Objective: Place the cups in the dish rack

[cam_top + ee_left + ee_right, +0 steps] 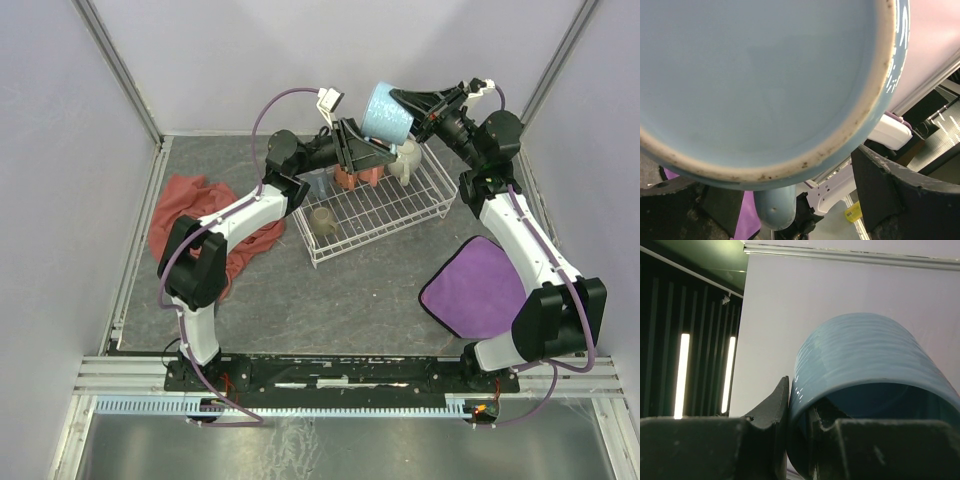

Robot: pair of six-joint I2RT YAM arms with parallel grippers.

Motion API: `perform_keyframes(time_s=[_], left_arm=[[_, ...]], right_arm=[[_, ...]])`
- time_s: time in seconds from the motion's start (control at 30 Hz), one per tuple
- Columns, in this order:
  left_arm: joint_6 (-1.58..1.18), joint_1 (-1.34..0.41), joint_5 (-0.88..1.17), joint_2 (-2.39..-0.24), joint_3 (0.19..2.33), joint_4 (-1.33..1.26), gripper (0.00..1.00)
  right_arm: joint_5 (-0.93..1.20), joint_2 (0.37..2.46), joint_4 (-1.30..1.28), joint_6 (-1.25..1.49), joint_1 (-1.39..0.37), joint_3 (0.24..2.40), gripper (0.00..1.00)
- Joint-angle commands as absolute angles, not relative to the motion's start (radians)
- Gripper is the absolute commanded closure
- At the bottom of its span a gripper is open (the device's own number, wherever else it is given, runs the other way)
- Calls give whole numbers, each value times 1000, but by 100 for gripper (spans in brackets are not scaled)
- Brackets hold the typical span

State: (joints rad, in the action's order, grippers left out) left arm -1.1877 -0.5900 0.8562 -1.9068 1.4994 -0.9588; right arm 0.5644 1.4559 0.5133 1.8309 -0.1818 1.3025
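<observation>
My right gripper [408, 104] is shut on the wall of the larger light blue mug [388, 112], one finger inside the rim and one outside, as the right wrist view [799, 415] shows. It holds the mug [865, 360] tilted in the air above the back of the white wire dish rack [400, 215]. My left gripper [382, 150] is open just under the mug, and its base [760, 75] fills the left wrist view, with the handle [772, 205] low between my spread fingers [895, 195]. Inside the rack stand an olive-green mug [322, 222], salmon-orange mugs [352, 177], a grey-blue mug [318, 183] and a cream mug [408, 160].
A crumpled red cloth [195, 215] lies left of the rack under my left arm. A purple cloth [475, 285] lies at the right front beside my right arm. Enclosure walls and metal rails bound the grey table on all sides.
</observation>
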Motion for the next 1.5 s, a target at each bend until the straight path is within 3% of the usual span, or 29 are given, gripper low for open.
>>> perform_keyframes(time_s=[0.0,0.17,0.43,0.63,0.97,1.13,1.27,1.47], left_arm=[[-1228,-601,817,-1899,1540,-1029,18],[-1213,-601,796,-1893,1533,-1015,21],[-1205,-599,767,-1894,1535,-1010,38],[-1213,-602,758,-1906,1549,-1015,44],[-1225,-602,736,-1917,1558,-1030,62],[-1227,-603,730,-1919,1553,-1022,75],[-1215,-603,722,-1915,1548,-996,96],[-1077,-603,666,-1857,1533,-770,97]], right_arm=[[530,1427,681,1822,-189,1331,99],[544,1413,645,1779,-193,1319,99],[548,1401,655,1770,-194,1285,99],[553,1399,655,1770,-195,1283,99],[555,1393,651,1763,-201,1271,99],[557,1379,648,1757,-210,1248,99],[558,1361,642,1747,-209,1219,99],[558,1339,630,1723,-211,1171,99]])
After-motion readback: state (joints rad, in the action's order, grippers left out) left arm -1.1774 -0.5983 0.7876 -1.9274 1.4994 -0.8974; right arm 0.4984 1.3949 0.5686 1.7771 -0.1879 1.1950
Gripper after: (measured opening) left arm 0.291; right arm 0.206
